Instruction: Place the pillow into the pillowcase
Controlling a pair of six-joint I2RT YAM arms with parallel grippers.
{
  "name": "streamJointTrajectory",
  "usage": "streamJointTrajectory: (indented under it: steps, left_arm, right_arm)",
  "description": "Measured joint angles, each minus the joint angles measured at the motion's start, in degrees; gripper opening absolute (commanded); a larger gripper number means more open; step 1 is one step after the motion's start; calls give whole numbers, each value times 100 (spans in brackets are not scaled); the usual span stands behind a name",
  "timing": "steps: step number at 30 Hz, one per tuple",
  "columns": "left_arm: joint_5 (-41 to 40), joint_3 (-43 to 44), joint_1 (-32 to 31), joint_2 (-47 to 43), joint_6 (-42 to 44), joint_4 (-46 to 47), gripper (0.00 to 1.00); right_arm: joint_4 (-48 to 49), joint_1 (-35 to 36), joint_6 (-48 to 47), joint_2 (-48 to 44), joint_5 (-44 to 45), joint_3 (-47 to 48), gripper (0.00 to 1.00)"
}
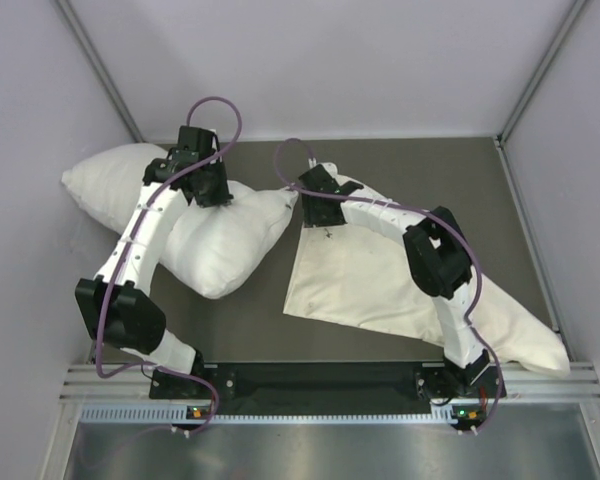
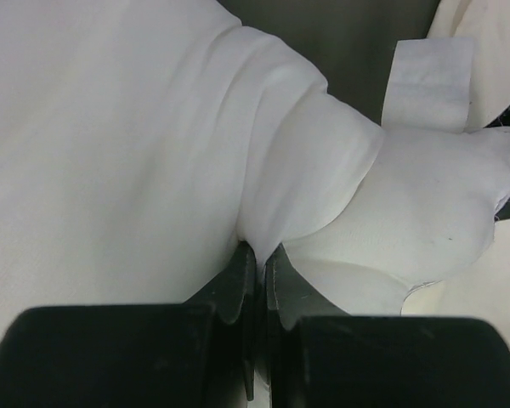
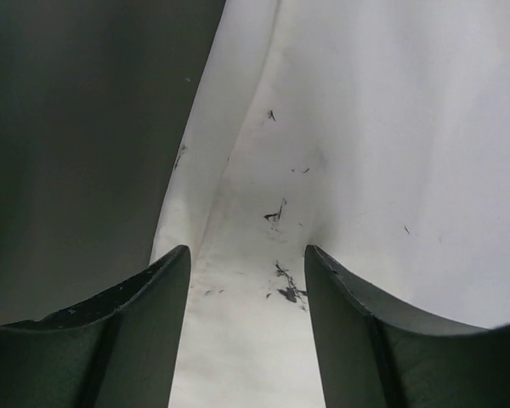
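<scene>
The plump white pillow (image 1: 220, 245) lies at the left of the table, one corner pointing at the pillowcase. My left gripper (image 1: 212, 195) is shut on a pinched fold of the pillow's fabric (image 2: 110, 153), seen between the fingertips in the left wrist view (image 2: 260, 255). The cream pillowcase (image 1: 370, 280) lies flat at the right, running from the centre back to the near right. My right gripper (image 1: 317, 212) is open just above its far left edge; in the right wrist view (image 3: 246, 255) the cloth (image 3: 365, 127), marked with dark smudges, lies between the spread fingers, ungripped.
The dark table top (image 1: 270, 330) is bare between the pillow and the pillowcase. Grey walls close in the left, back and right. The pillow's far end presses against the left wall (image 1: 40, 150). The pillowcase's near right end reaches the table's front rail (image 1: 540, 365).
</scene>
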Motion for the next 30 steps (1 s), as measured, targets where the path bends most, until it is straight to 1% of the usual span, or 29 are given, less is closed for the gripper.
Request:
streamJointTrajectory:
  steps: [3,4,6,9,10,11,12,13,15,17,20,21,23,24,26,27,30]
  left_arm:
    - [0,-26,0,0,2,13,0]
    - [0,-44,0,-2,2,15,0]
    - [2,-87,0,-2,7,24,0]
    - [2,-160,0,-2,17,39,0]
    - [2,-184,0,-4,17,57,0]
    - [2,-197,0,-4,17,66,0]
    - [2,-212,0,-7,20,76,0]
    - [2,-221,0,-7,20,90,0]
    - [4,-225,0,-7,22,94,0]
    - [7,-225,0,-7,24,98,0]
    - [9,-227,0,-7,35,103,0]
    - [9,-227,0,-7,39,105,0]
    - [9,-227,0,-7,44,111,0]
    - [9,-229,0,-7,44,116,0]
    - [9,-234,0,-7,50,129,0]
    - [9,-240,0,-7,52,133,0]
    - [17,-258,0,-7,61,136,0]
  right_arm:
    - [-22,20,7,129,33,52,60]
    - [-37,28,7,162,50,68,63]
    - [-44,39,20,205,74,96,63]
    - [-33,46,26,308,101,199,55]
    - [-33,46,31,352,107,236,42]
    - [-28,46,7,389,109,260,37]
    - [-22,46,26,402,107,260,27]
    - [-39,46,15,413,111,260,24]
    - [-37,46,35,426,109,260,23]
    - [-35,46,33,426,114,260,20]
    - [-35,46,26,426,111,260,23]
    - [-35,46,20,426,111,260,10]
    - [-33,46,-9,426,109,260,10]
    - [-35,46,-11,426,109,260,4]
    - [-35,46,-20,426,109,260,3]
    - [-35,48,-15,426,109,260,0]
    - [-31,48,-17,426,109,254,0]
